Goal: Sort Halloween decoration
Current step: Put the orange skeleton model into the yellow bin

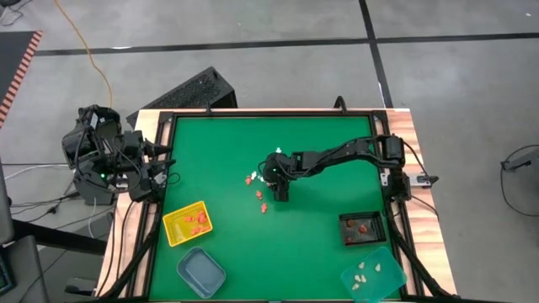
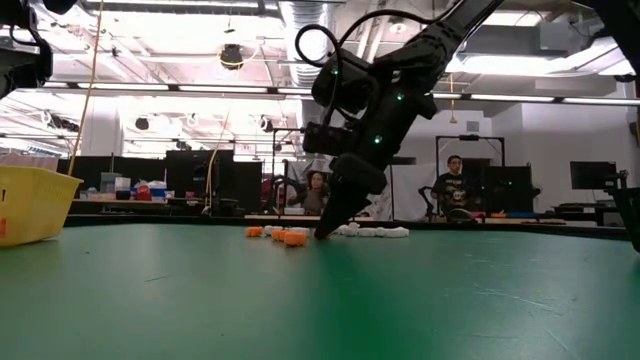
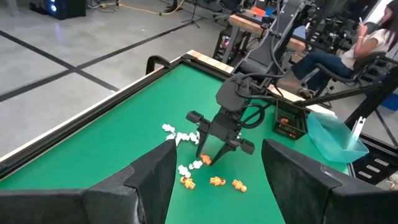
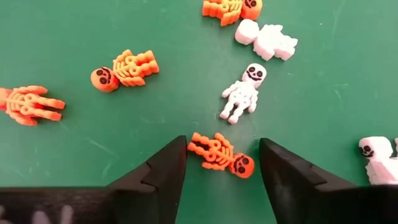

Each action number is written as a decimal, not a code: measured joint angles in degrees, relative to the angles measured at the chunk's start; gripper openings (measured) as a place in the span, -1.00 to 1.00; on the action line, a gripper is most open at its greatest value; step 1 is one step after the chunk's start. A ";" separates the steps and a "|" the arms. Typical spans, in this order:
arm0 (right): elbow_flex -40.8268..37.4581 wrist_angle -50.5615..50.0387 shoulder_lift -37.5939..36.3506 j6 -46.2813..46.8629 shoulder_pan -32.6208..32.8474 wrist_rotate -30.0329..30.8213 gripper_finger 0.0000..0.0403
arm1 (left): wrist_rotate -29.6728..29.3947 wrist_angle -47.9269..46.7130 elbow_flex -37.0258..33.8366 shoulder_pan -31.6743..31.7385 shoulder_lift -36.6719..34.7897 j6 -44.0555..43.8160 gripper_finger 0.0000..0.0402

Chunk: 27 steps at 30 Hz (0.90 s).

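Note:
Small orange and white skeleton figures, the Halloween decoration, lie scattered on the green table (image 1: 320, 151) near its middle (image 1: 257, 192). My right gripper (image 4: 222, 148) is open and points steeply down. Its fingers stand on either side of one orange skeleton (image 4: 217, 152), which lies flat on the mat and touches neither finger. A white skeleton (image 4: 242, 92) lies just beyond it, and further orange ones (image 4: 124, 70) lie flat around it. In the low view the fingertips (image 2: 325, 230) are down at the table's surface. My left gripper (image 1: 160, 177) waits open at the table's left edge.
A yellow tray (image 1: 173, 233) at the near left holds orange figures, and a blue-grey tray (image 1: 200, 271) stands nearer still. At the near right, a black tray (image 1: 364, 240) holds orange figures and a teal tray (image 1: 387, 282) holds white ones. People sit in the room beyond.

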 joint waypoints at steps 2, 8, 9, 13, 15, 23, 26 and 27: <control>0.00 -0.56 0.03 0.00 0.00 0.00 -0.08 | 0.00 -0.02 0.00 -0.02 0.00 0.01 0.13; 0.00 -1.44 0.07 0.16 0.01 -0.04 -0.40 | 0.00 -0.05 -0.01 -0.02 0.00 0.01 0.13; 0.00 -1.48 0.07 0.18 0.02 -0.04 -0.45 | 0.00 -0.05 0.00 -0.02 0.00 0.01 0.13; 0.00 -1.63 0.09 2.18 0.07 -0.02 -0.60 | 0.00 -0.07 -0.01 -0.01 0.00 0.01 0.13; -0.06 -1.71 -0.21 3.35 0.07 0.00 -0.65 | 0.00 -0.07 0.00 0.00 0.00 -0.03 0.13; -0.17 -2.31 -1.49 4.70 0.74 0.28 -0.79 | 0.00 -0.09 0.00 0.00 0.00 0.21 0.13; -0.20 -2.76 -2.09 4.76 1.17 0.25 -0.87 | 0.00 -0.09 0.00 0.00 0.00 0.23 0.13; -0.15 -2.90 -2.18 4.83 1.31 0.26 -0.90 | 0.00 -0.09 0.00 0.00 0.00 0.23 0.13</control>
